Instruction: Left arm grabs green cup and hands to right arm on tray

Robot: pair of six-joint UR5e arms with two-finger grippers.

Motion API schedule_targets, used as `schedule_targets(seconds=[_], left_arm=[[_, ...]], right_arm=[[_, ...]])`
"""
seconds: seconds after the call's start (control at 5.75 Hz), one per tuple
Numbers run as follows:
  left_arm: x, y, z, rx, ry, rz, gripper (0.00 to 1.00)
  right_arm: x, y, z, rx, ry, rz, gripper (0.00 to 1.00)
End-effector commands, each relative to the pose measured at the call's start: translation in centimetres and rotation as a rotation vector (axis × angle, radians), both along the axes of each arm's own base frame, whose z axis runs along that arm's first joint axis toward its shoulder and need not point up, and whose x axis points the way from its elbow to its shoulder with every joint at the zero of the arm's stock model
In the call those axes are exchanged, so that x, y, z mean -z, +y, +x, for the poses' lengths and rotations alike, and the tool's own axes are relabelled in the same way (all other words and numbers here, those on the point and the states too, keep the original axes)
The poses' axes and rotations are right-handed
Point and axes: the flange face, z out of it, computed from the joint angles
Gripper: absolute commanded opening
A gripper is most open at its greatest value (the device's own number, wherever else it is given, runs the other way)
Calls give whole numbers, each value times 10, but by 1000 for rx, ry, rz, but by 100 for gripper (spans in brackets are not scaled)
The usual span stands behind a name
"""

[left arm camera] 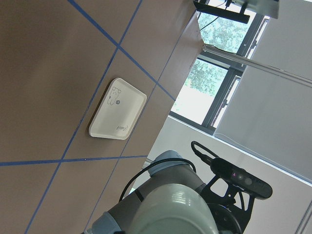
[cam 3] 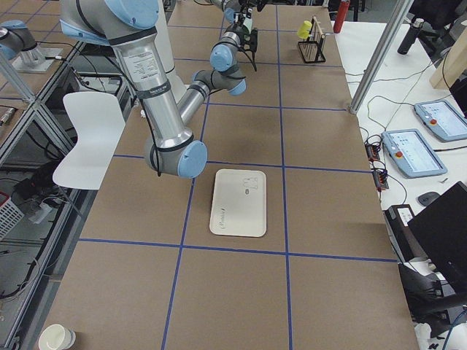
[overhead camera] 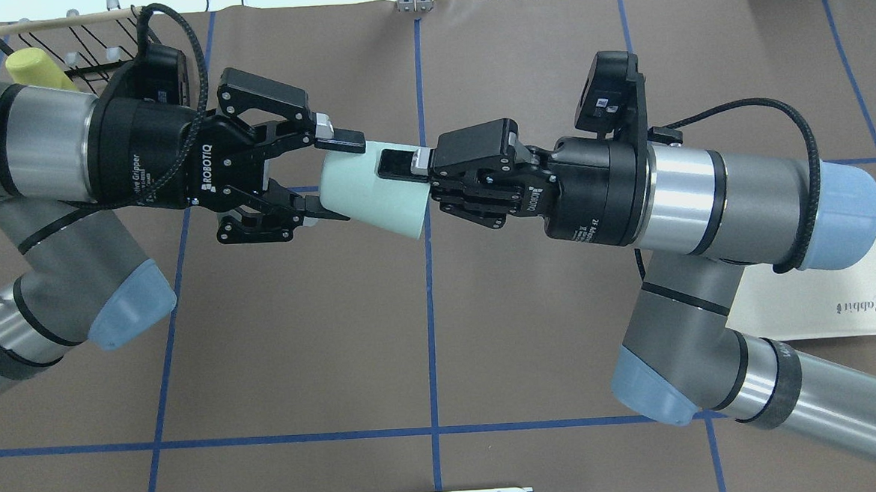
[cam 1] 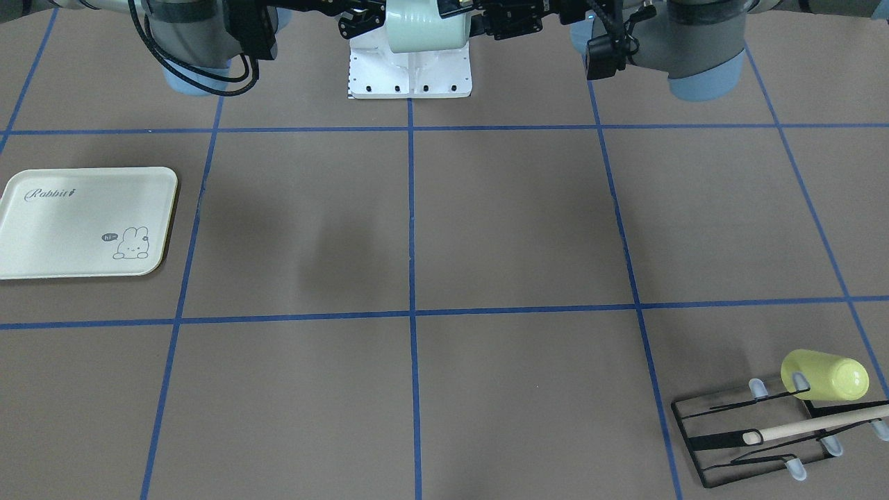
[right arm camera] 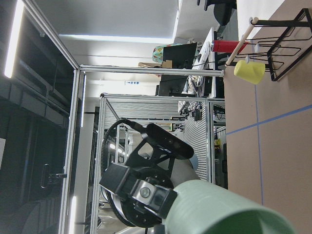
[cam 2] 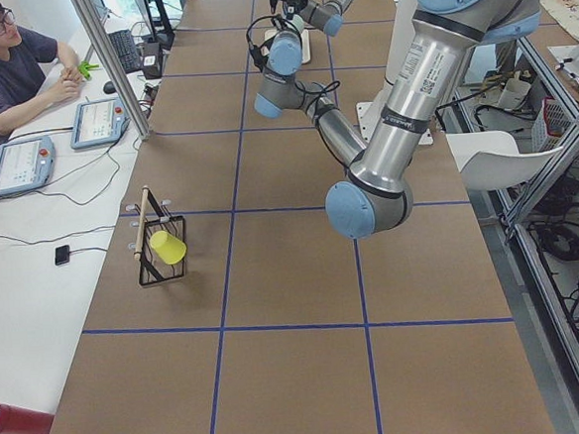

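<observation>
The green cup [overhead camera: 371, 193] hangs on its side in the air between both grippers, over the table's middle near the robot's base. It also shows at the top of the front view [cam 1: 424, 28]. My left gripper [overhead camera: 335, 178] has its fingers against the cup's narrow closed end, one on each side. My right gripper [overhead camera: 398, 169] is closing on the cup's wall at the open rim, one finger [overhead camera: 396, 162] lying on the outside. The tray [cam 1: 69, 222] lies flat and bare on my right side, partly under the right arm in the overhead view [overhead camera: 861, 306].
A black wire rack [cam 1: 750, 444] with a wooden dowel and a yellow-green cup [cam 1: 826, 375] stands at the far left corner. A white base plate [cam 1: 410, 76] lies below the grippers. An operator [cam 2: 11, 68] sits beside the table.
</observation>
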Motion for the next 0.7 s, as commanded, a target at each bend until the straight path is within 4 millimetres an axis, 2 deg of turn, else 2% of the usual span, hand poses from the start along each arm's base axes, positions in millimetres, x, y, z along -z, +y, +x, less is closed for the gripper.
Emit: schedule_targets(seconds=[0.0,0.35,0.52], left_arm=[[-4,-2,1,11,-28,86,100],[-11,-3,0,13,-39,79,100],[-14,-4,-1,15,-42,75,100]], right_arm=[[-5,-1,12,14,21,31,0],[-10,-6,17,0,30,25,0],[-30,-14,21,-17,74,-6,0]])
